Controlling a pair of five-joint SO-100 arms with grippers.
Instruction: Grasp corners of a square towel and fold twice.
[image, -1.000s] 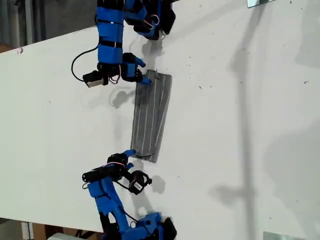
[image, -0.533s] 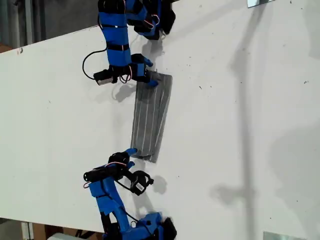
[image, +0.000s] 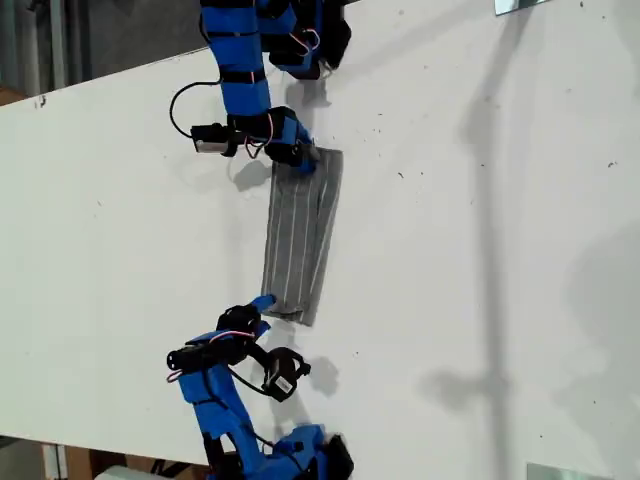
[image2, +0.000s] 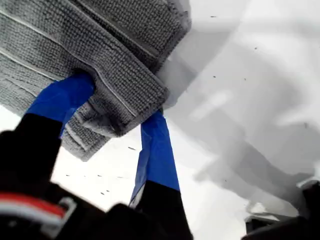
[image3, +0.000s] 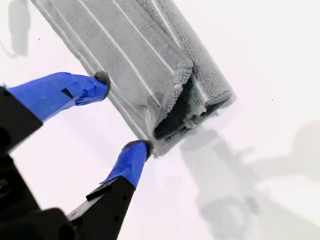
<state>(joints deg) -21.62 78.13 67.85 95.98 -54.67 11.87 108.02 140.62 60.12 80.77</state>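
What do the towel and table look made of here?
Towel: soft woven or looped fabric, matte grey with white stripes; the wrist views show a nubby pile and limp folded layers. Table: hard, smooth white board, probably laminate or painted, faintly scuffed; exact material unclear.

Exterior view looks down from overhead; wrist views closely share the towel (image: 300, 235)

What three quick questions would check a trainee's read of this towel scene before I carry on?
1. True or false: the towel lies spread out as a full square.
2. Multiple choice: my second gripper is A) open at the towel's edge, B) shut on a corner, C) out of view.
3. Fill in: my first gripper is at the towel's end nearer the exterior view's ____.
Key: 1 false, it is folded into a narrow strip; 2 A; 3 top.
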